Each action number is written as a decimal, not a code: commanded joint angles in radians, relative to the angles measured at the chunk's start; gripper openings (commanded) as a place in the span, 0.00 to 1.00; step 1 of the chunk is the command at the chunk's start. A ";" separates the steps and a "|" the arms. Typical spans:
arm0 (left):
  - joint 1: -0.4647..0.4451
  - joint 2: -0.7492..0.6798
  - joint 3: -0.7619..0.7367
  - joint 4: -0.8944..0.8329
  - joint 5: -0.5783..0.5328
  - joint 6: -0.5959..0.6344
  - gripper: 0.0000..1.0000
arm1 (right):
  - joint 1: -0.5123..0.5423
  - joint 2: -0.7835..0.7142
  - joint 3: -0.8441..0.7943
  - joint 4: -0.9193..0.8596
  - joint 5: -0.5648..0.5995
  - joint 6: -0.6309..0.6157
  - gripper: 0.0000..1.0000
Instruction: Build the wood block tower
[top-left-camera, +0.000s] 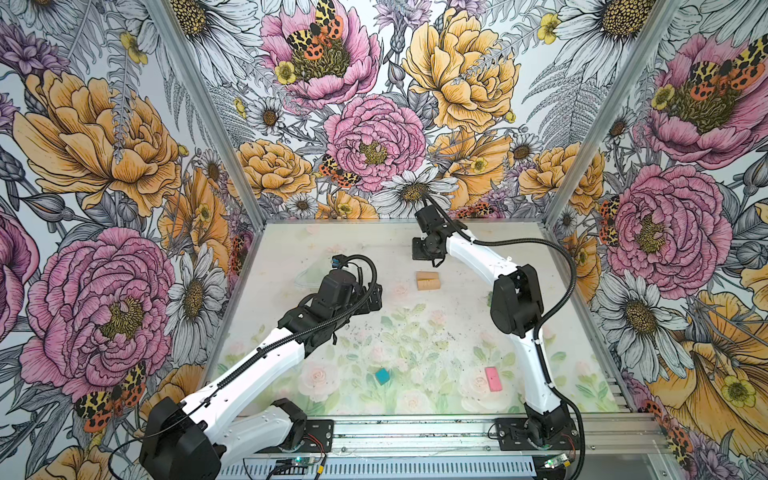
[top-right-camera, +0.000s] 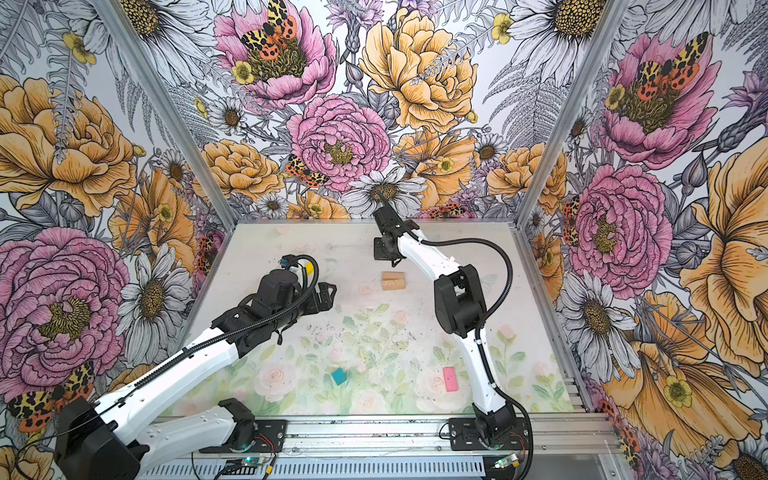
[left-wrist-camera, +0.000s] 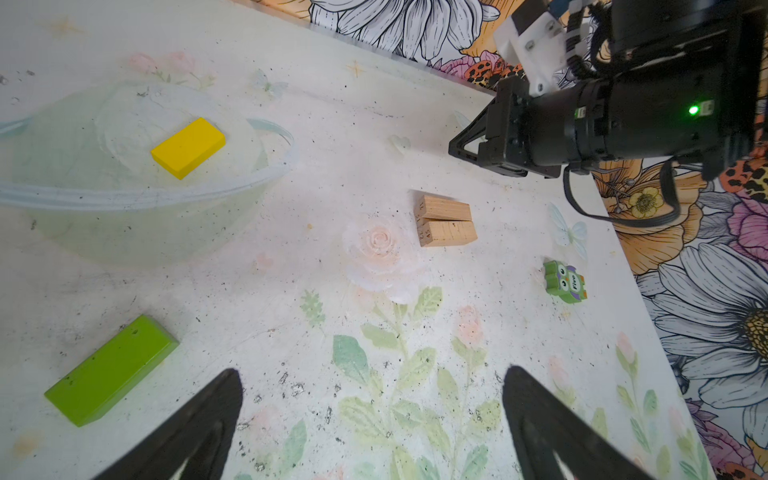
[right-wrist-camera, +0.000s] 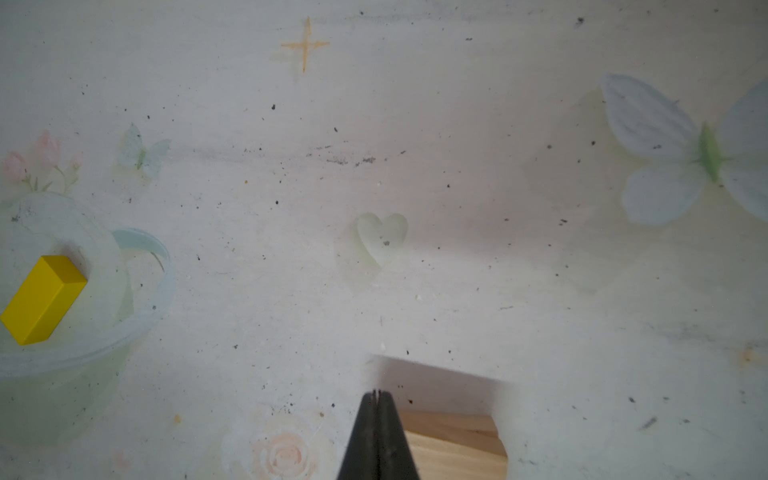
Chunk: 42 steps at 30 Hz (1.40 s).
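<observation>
Right hand (right-wrist-camera: 377, 394), pressed together and empty, is just beside the tan planks (right-wrist-camera: 455, 449).

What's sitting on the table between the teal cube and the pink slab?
Nothing. In both top views the table between the teal cube and the pink slab is bare.

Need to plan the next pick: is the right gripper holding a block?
No, the right gripper is shut tip to tip with nothing between, and the tan planks lie loose on the table.
</observation>
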 joint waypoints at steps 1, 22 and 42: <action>0.014 0.001 0.014 0.035 0.031 0.011 0.99 | -0.002 0.040 0.033 -0.048 -0.033 -0.013 0.00; 0.036 -0.018 -0.024 0.049 0.051 0.004 0.99 | -0.004 0.077 0.011 -0.066 -0.051 -0.024 0.00; 0.040 -0.022 -0.015 0.045 0.054 0.005 0.99 | -0.013 0.106 0.018 -0.073 -0.067 -0.032 0.00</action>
